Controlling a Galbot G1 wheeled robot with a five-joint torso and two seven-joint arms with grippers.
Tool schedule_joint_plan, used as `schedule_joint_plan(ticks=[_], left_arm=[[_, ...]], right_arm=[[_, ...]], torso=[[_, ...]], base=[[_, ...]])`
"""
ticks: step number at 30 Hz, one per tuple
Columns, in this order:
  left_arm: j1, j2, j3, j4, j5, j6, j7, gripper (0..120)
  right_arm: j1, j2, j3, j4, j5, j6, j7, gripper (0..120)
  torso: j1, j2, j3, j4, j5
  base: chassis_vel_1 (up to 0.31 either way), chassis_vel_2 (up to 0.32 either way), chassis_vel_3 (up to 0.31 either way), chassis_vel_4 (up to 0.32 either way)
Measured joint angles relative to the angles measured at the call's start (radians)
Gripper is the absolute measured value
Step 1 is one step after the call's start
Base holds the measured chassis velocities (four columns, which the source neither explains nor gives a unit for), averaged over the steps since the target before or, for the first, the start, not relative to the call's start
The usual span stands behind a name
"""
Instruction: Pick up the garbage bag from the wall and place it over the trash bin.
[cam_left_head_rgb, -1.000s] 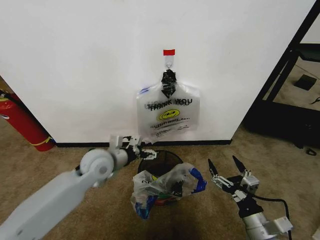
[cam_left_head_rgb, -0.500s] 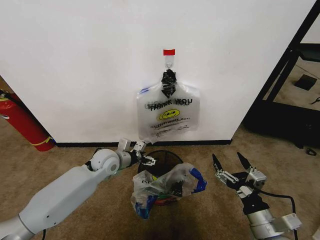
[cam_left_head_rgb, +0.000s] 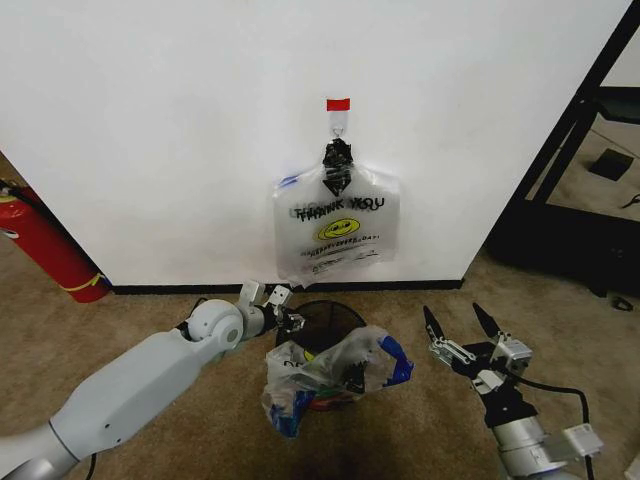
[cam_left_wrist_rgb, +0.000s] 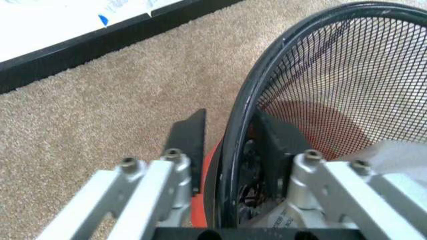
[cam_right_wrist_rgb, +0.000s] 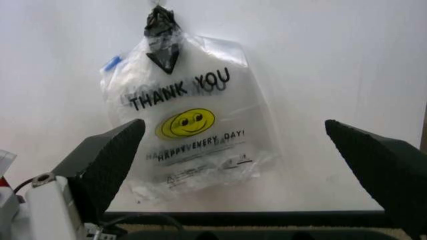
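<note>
The garbage bag, see-through with blue streaks, lies crumpled over the near side of the black mesh trash bin and sags down its front. My left gripper is closing at the bin's left rim. In the left wrist view the left gripper straddles the rim, one finger outside and one inside the mesh. A white bit of the bag shows inside the bin. My right gripper hangs open to the right of the bin, holding nothing, and faces the white wall.
A bundle of "THANK YOU" bags hangs by a black tie from a hook under red tape. A red fire extinguisher stands at the far left. A black frame stands on the right. The floor is beige carpet.
My left gripper has moved down to the bin's rim. The right gripper shifted slightly right and then held still. The bag and bin stayed put.
</note>
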Motion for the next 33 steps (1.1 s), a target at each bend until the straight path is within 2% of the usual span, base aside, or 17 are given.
schedule_joint_plan(ticks=[2,6,12,18,24,26,31,33], left_arm=[[0.0,0.0,0.0,0.0,-0.003,0.0,-0.003,22],[0.005,0.003,-0.002,-0.01,-0.012,0.001,-0.015,5],[0.02,0.006,-0.017,-0.024,-0.021,0.005,-0.03,4],[0.053,0.015,-0.077,-0.071,-0.049,0.006,-0.081,4],[0.144,0.019,-0.211,-0.182,-0.157,-0.005,-0.27,4],[0.16,0.017,-0.227,-0.192,-0.17,-0.008,-0.29,4],[0.295,-0.004,-0.345,-0.269,-0.244,-0.046,-0.444,4],[0.318,-0.009,-0.366,-0.282,-0.25,-0.054,-0.469,4]], right_arm=[[0.0,0.0,0.0,0.0,0.0,0.0,0.001,100],[0.006,0.0,-0.003,-0.006,-0.002,-0.002,0.006,100],[0.012,0.001,-0.007,-0.011,-0.004,-0.006,0.011,100],[0.014,0.0,-0.008,-0.016,-0.005,-0.009,0.015,100],[0.024,0.0,-0.012,-0.014,-0.003,-0.015,0.02,100],[0.026,0.0,-0.012,-0.014,-0.003,-0.016,0.022,100],[0.031,-0.004,-0.013,-0.015,-0.001,-0.026,0.038,100],[0.032,-0.005,-0.014,-0.016,-0.001,-0.029,0.041,100]], torso=[[0.0,0.0,0.0,0.0,0.0],[0.0,0.0,0.0,0.0,0.0],[0.0,0.0,0.0,-0.0001,0.0],[0.0,0.0,0.0,0.0001,0.0],[0.0,0.0,0.0,-0.0001,0.0],[0.0,0.0,0.0,0.0,-0.0001],[0.0,0.0,0.0,0.0002,-0.0001],[0.0,0.0,0.0,0.0002,-0.0001]], base=[[0.0,0.0,0.0,0.0],[0.0,0.0,0.0,0.0],[0.0,0.0,0.0,0.0],[0.0,0.0,0.0,0.0],[0.0,0.0,0.0,0.0],[0.0,0.0,0.0,0.0],[0.0,0.0,0.0,0.0],[0.0,0.0,0.0,0.0]])
